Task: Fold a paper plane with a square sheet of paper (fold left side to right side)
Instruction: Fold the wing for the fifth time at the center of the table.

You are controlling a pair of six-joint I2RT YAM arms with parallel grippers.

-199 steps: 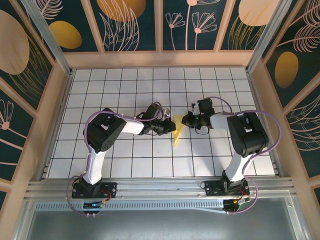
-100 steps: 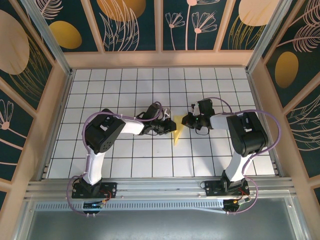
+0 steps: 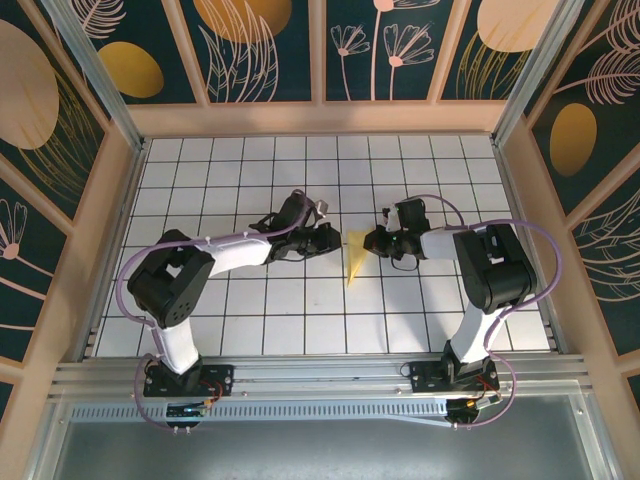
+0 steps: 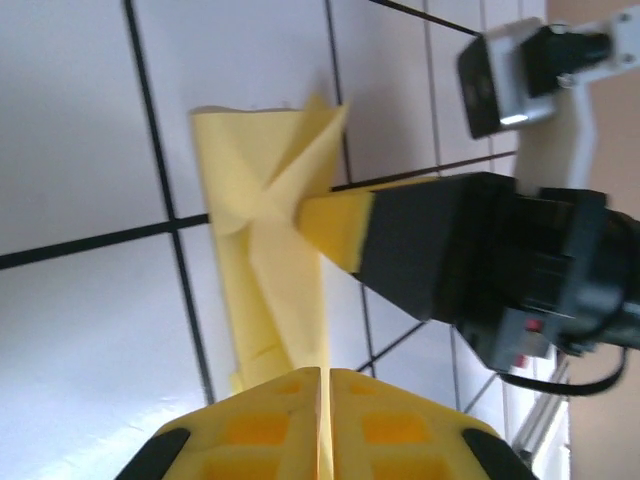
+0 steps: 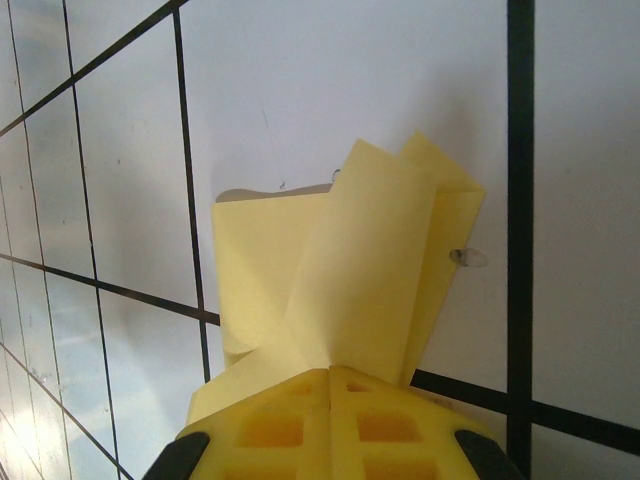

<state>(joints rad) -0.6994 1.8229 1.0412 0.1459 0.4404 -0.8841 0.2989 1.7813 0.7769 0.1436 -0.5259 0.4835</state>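
Observation:
The square sheet of paper (image 3: 354, 262) is pale yellow and folded into a narrow pointed shape, lying mid-table with its tip toward me. My left gripper (image 3: 335, 243) hovers just left of it and my right gripper (image 3: 370, 241) meets it from the right, at its far end. In the left wrist view the paper (image 4: 275, 250) runs down behind the nearly shut left gripper (image 4: 325, 372), and the right gripper's fingers (image 4: 340, 225) pinch its upper folds. In the right wrist view layered flaps of the paper (image 5: 330, 270) rise out of the shut right gripper (image 5: 330, 372).
The white tiled table (image 3: 240, 320) is boxed in by wooden walls at the left (image 3: 100, 230), right (image 3: 535, 230) and back (image 3: 320, 118). An aluminium rail (image 3: 320, 375) runs along the near edge, beneath both arm bases.
My left arm has stretched out, its elbow swinging left and toward me. The left jaws parted a little, rose off the paper and are closing again. The right arm and the paper stayed put.

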